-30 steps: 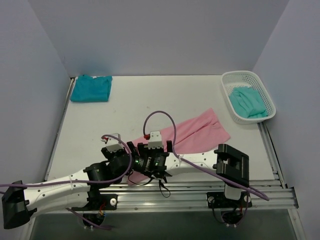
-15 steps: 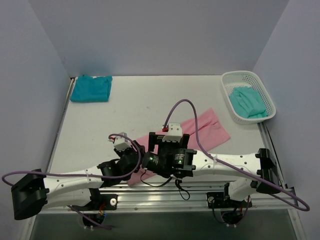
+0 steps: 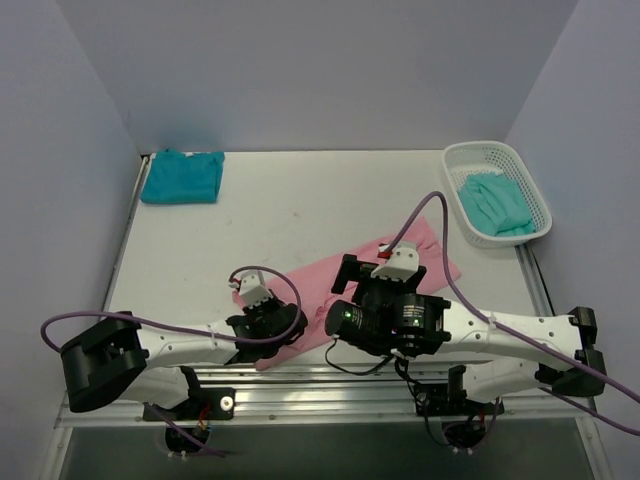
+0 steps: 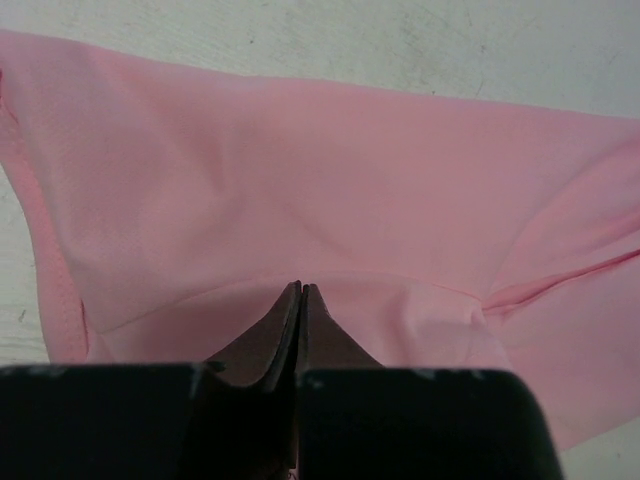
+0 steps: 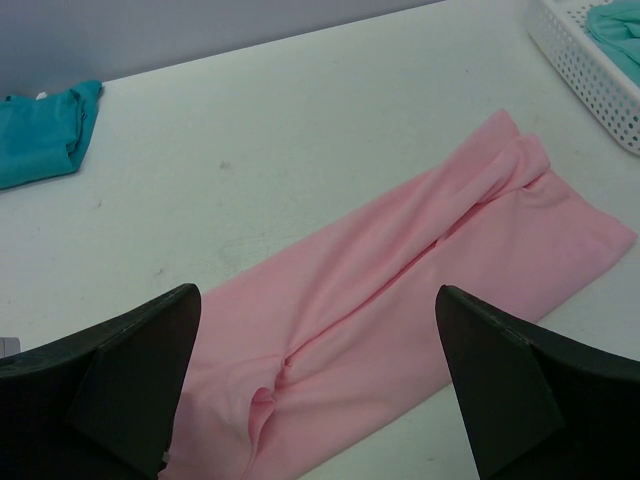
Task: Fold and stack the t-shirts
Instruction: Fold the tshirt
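A light pink t-shirt (image 3: 325,275) lies folded into a long strip, running diagonally from the near middle of the table to the right. My left gripper (image 3: 288,322) sits at the strip's near-left end. In the left wrist view its jaws (image 4: 300,290) are pressed together on the pink cloth (image 4: 300,170), and creases spread from the tips. My right gripper (image 3: 385,275) hangs over the middle of the strip, wide open, with the pink t-shirt (image 5: 400,270) between and below its fingers (image 5: 130,380). A deep teal t-shirt (image 3: 182,177) lies folded at the far left corner.
A white mesh basket (image 3: 455,165) stands at the far right and holds a crumpled mint-teal t-shirt (image 3: 495,205). In the right wrist view the basket (image 5: 585,55) is at the top right and the teal t-shirt (image 5: 40,135) at the left. Grey walls enclose the table.
My left gripper has shut on the near end of the pink t-shirt. The right arm has swung rightwards and out over the strip, still open.
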Controlling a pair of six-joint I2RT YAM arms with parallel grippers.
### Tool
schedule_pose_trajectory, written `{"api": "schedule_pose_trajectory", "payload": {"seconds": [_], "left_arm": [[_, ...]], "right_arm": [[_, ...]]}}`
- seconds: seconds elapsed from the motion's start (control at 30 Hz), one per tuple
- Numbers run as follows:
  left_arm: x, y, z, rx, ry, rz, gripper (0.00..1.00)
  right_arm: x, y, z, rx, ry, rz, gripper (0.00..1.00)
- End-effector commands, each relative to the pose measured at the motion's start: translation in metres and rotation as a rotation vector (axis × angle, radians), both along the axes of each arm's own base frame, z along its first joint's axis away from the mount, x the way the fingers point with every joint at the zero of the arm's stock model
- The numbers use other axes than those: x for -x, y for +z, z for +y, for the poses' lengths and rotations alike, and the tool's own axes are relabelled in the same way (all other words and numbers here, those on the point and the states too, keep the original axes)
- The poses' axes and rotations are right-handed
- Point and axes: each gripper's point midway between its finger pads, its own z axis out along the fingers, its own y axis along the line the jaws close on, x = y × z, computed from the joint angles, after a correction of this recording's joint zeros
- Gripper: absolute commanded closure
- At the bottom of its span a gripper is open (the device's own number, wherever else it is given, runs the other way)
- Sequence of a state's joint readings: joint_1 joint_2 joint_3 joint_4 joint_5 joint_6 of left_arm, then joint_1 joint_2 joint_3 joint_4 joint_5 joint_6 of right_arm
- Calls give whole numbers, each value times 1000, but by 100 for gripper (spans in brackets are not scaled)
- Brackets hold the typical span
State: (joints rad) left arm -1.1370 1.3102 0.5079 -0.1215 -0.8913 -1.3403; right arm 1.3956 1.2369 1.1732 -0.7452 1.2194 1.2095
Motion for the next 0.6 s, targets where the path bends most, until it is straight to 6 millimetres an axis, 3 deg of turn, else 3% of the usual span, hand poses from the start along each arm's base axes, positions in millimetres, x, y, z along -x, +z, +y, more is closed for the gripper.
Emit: {"api": "schedule_pose_trajectory", "payload": {"seconds": [0.0, 0.27, 0.57], "left_arm": [[0, -8, 13, 29, 96, 9, 98], [1, -42, 35, 37, 177, 46, 98], [-41, -89, 36, 89, 175, 131, 98]], "right_arm": [[-1, 10, -25, 16, -47, -56, 0], [0, 21, -42, 2, -62, -77, 0], [0, 35, -55, 3, -80, -111, 0]]}}
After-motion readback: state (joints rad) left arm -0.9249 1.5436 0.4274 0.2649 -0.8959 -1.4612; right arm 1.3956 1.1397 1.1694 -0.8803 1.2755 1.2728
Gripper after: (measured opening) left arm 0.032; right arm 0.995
